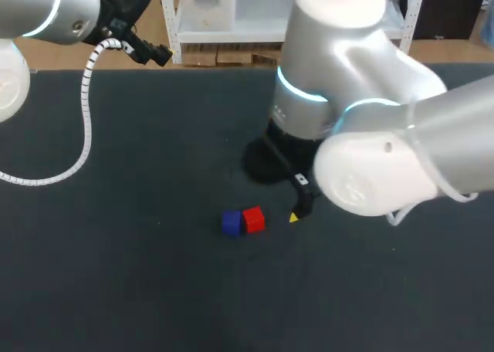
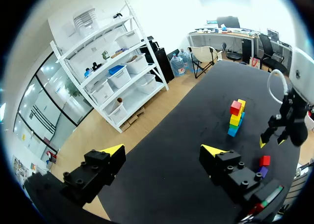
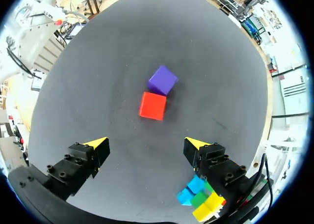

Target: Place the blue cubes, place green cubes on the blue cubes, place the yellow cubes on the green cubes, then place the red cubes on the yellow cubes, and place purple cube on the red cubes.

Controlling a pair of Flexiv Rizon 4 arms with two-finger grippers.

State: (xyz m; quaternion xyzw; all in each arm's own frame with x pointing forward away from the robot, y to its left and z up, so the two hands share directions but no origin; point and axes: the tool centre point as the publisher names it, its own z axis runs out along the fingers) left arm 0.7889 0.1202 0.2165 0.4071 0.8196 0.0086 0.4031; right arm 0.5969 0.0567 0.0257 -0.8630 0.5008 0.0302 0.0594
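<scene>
The right claw (image 3: pixel 146 144) hangs open over the desk (image 1: pixel 116 275) with nothing between its yellow tips. Ahead of its fingers, near the middle of the desk, lie two loose cubes: a red cube (image 3: pixel 152 105) and, just past it, a purple cube (image 3: pixel 162 79). The two sit close together and appear to touch at a corner. Beside the right claw, close against one finger, stands the stack of cubes (image 3: pixel 201 200). From this wrist its blue, green and yellow blocks show, and a bit of red.

The left claw (image 2: pixel 163 153) is open too, fingers spread wide and holding nothing, and it looks across the desk from well away. From there the stack shows upright, with blue at the bottom, green and yellow above, and one red block on top. The loose red and purple pair lies apart from it, on the near side of the right claw.

In the head view the right arm (image 1: pixel 363 136) hides the stack.
</scene>
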